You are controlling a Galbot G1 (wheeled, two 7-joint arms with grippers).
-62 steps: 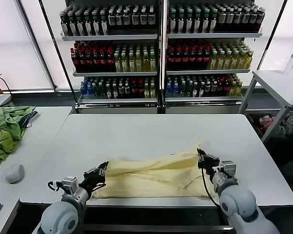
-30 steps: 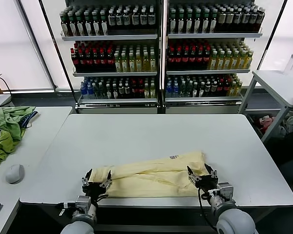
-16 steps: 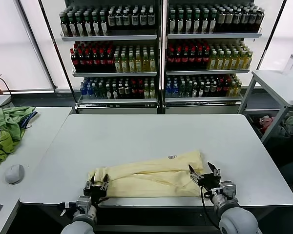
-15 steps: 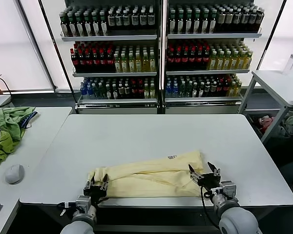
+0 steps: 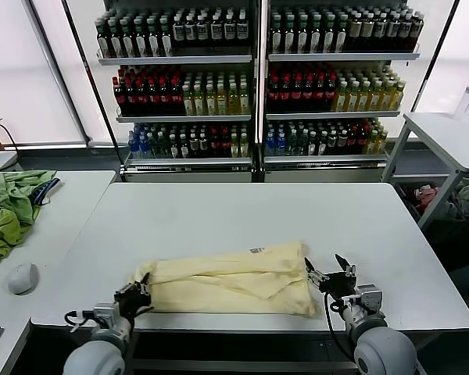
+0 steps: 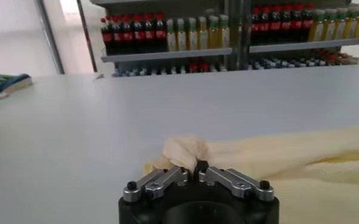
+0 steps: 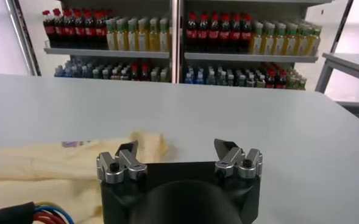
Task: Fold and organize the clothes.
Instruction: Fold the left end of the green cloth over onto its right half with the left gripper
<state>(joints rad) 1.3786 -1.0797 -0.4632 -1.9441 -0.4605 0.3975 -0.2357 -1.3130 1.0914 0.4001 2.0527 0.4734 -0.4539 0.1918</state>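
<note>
Premises resemble a retail-style test lab. Two tall display shelving units (image 5: 254, 86) stand behind the white worktop (image 5: 242, 219), each tier stocked with ranked bottled drinks (image 5: 180, 94) in red, yellow, green and blue. White side tables (image 5: 453, 137) flank the area, one carrying a computer mouse (image 5: 23, 278).

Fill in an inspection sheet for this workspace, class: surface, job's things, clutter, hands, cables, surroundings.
Surface: white table, bare apart from the shirt.
Job's things: yellow T-shirt bunched along the near edge.
Clutter: nothing seen on this table.
Hands: left hand shut on the T-shirt's corner; right hand open beside the T-shirt's other end, holding nothing.
Cables: black cable on the right arm; wires at its wrist.
Surroundings: bottle shelves behind; green clothes and a mouse on the left side table.
</note>
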